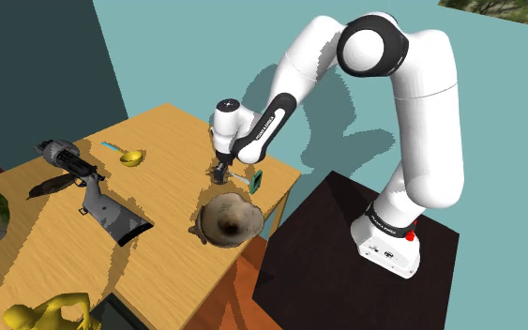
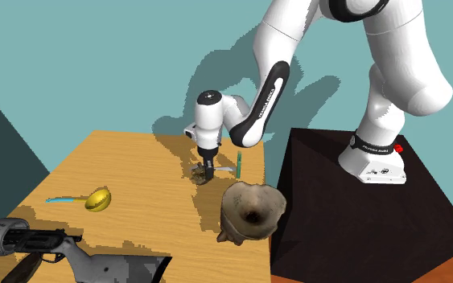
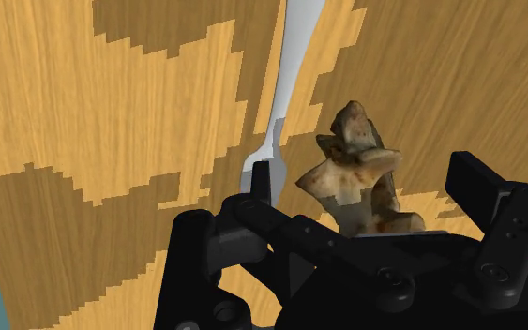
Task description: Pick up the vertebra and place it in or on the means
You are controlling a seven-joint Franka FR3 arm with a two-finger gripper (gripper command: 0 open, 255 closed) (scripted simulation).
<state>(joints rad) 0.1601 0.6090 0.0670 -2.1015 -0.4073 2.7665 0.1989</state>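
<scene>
The vertebra (image 3: 355, 173) is a small knobbly brown and cream bone lying on the wooden table (image 1: 158, 141). My black gripper (image 3: 346, 220) is lowered over it, and its fingers stand apart on either side of the bone with small gaps, so it is open. In the shoulder view the gripper (image 1: 219, 174) is low at the table near the far right edge, and the bone (image 2: 199, 173) shows as a dark lump at the fingertips. A brown bowl-like vessel (image 1: 226, 220) sits close by, toward the table's near right edge.
A silver utensil (image 3: 285, 84) with a green handle (image 1: 255, 180) lies just beside the bone. A yellow spoon (image 1: 131, 157) lies mid-table. A dark rifle-like object (image 1: 88, 183) lies to the shoulder view's left, with a yellow figure (image 1: 51, 314) at the front corner.
</scene>
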